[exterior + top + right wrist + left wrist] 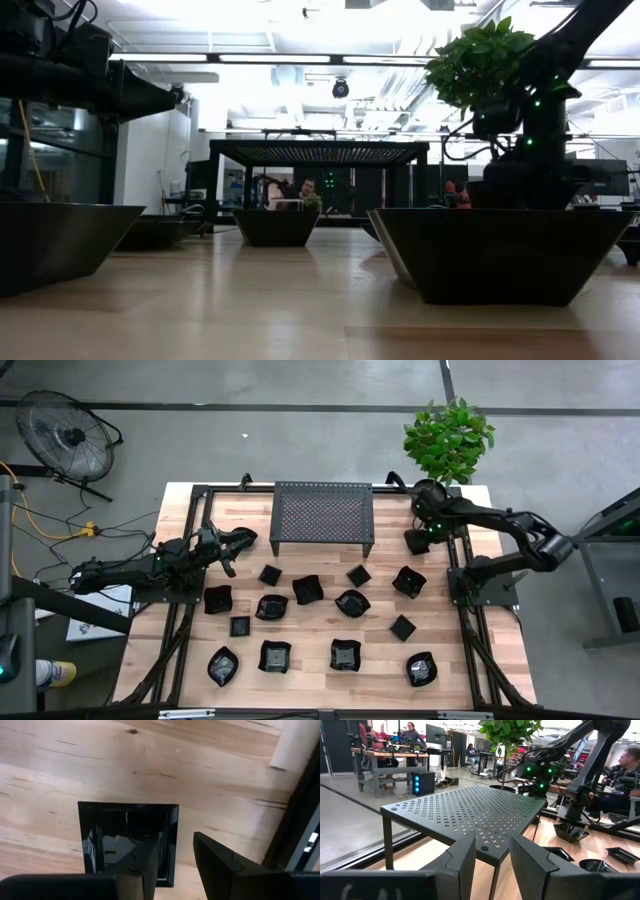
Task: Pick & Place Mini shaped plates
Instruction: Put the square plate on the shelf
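1. Black and glossy, a square plate (125, 835) lies flat on the wood under the right tool (175, 839). The tool's fingers stand parted, clasping nothing, and the plate's near rim lines up with the gap between them. I cannot tell whether either finger touches it.
2. Risk: the rim is thin and slick. A pinch that lands off the rim would likely tip the plate, or skate it across the wood rather than lift it.
3. Risk: one finger sits over the plate's hollow. Coming down too far could press the plate into the surface (310, 690).
4. The other mini shaped plates (352, 603) are scattered in loose rows over the middle and front, each apart from the next. A swing at low height might clip one.
5. The perforated metal rack (323, 515) stands at the rear centre, near the right tool. A carried plate could knock its edge or a leg.
6. The left tool (491, 840) waits by the rack's other side, fingers parted and empty.
7. The surface is pale wood planks inside a dark frame.
8. Beyond it are a potted plant (448, 430), a floor fan (68, 432) and a grey floor. Further back there are workbenches where people (412, 730) sit.
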